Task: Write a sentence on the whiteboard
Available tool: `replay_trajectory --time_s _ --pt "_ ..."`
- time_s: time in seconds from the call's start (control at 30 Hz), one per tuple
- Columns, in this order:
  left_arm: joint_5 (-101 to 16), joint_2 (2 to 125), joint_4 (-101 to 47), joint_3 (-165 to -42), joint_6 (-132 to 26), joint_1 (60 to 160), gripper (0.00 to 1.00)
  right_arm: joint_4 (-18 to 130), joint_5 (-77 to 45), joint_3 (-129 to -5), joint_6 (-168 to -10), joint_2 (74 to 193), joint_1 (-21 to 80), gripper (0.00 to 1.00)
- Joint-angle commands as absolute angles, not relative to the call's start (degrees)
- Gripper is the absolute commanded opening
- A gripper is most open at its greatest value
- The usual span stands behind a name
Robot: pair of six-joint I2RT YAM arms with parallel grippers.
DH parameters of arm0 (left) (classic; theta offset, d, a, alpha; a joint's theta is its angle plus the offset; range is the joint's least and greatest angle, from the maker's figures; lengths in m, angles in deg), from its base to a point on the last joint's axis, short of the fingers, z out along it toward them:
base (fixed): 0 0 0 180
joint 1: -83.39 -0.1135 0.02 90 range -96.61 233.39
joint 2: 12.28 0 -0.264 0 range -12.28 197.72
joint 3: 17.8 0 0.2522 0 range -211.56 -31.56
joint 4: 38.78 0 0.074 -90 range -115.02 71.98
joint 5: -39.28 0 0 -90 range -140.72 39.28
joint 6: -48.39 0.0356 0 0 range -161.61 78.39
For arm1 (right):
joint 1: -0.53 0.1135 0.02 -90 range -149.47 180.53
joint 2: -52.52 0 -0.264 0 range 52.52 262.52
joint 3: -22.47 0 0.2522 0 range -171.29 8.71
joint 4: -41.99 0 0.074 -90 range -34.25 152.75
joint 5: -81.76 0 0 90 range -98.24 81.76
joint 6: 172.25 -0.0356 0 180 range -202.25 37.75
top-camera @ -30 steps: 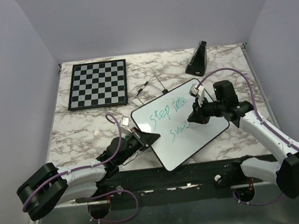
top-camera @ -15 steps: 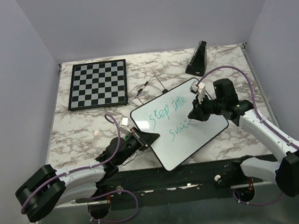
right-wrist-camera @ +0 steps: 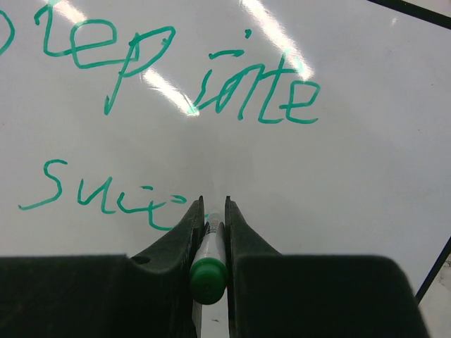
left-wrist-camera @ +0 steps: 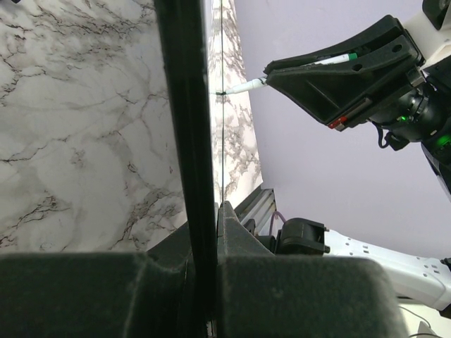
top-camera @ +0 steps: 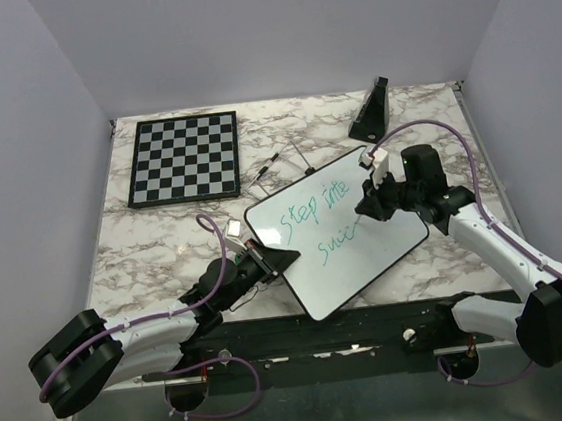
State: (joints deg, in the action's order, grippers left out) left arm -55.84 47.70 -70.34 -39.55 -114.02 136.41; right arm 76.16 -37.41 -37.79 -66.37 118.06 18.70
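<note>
The whiteboard (top-camera: 360, 247) lies tilted near the table's front centre. Teal writing (top-camera: 311, 212) on it reads "Step into" with "Succ" and a further unfinished stroke below; it also shows in the right wrist view (right-wrist-camera: 169, 77). My left gripper (top-camera: 266, 262) is shut on the board's black left rim (left-wrist-camera: 184, 141). My right gripper (top-camera: 370, 211) is shut on a green-capped white marker (right-wrist-camera: 209, 264), tip at the board just right of the second line. In the left wrist view the marker (left-wrist-camera: 246, 86) touches the board's face.
A checkered chessboard (top-camera: 184, 157) lies at the back left. A black wedge-shaped stand (top-camera: 371, 110) sits at the back right. Thin pens or sticks (top-camera: 281, 165) lie behind the whiteboard. The marble table (top-camera: 154, 244) has bare surface left of the board.
My right gripper has moved along the second line with the marker, adding strokes after "Succ". The left gripper and the board have not moved.
</note>
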Motion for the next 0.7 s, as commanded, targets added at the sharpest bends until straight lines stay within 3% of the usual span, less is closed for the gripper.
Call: replay_trajectory --time_s 0.0,0.67 --pt "-57.75 46.78 -74.85 -39.91 -111.14 136.48 0.00 73.68 -37.94 -39.01 -66.95 118.70 18.37 0.01" --pt "-57.93 46.60 -74.94 -39.83 -111.22 136.48 0.00 80.44 -43.92 -37.08 -62.65 118.00 18.37 0.01"
